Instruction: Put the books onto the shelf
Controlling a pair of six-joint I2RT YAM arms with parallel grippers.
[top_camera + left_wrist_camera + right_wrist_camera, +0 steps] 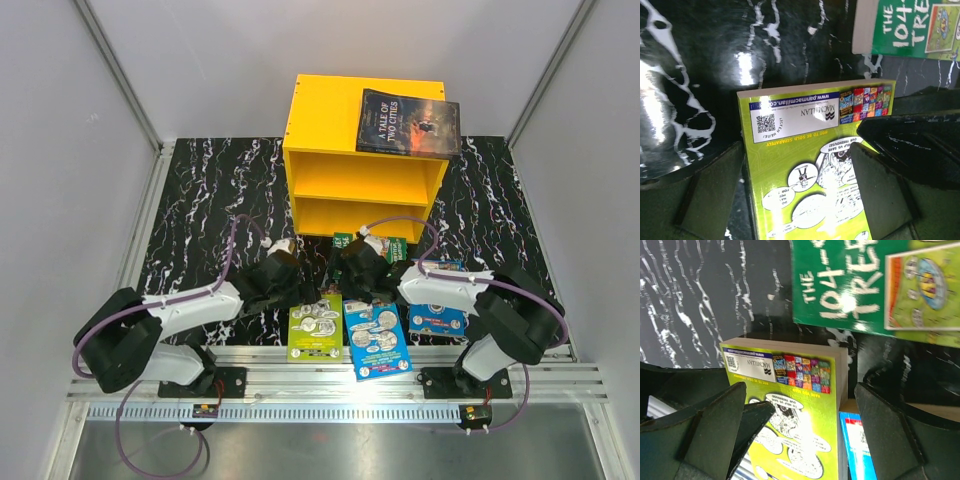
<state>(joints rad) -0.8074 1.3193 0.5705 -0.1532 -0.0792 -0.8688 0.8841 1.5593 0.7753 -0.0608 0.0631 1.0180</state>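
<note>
Left gripper, released, straddles the lime book at the shelf's 6 o'clock, apparently aligned for pickup. Right gripper, also released, hovers at the book's 1 o'clock.

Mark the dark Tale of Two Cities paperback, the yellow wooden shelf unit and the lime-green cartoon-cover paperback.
Dark "A Tale of Two Cities" paperback (408, 122): top view, cover centre.
Yellow wooden shelf unit (325, 115): top view, bare top panel.
Lime-green cartoon-cover paperback (790, 155): left wrist view, back cover.

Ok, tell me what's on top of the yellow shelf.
One dark book, A Tale of Two Cities, lies at the right of the shelf top, overhanging its edge. The surface under it is covered.
</note>
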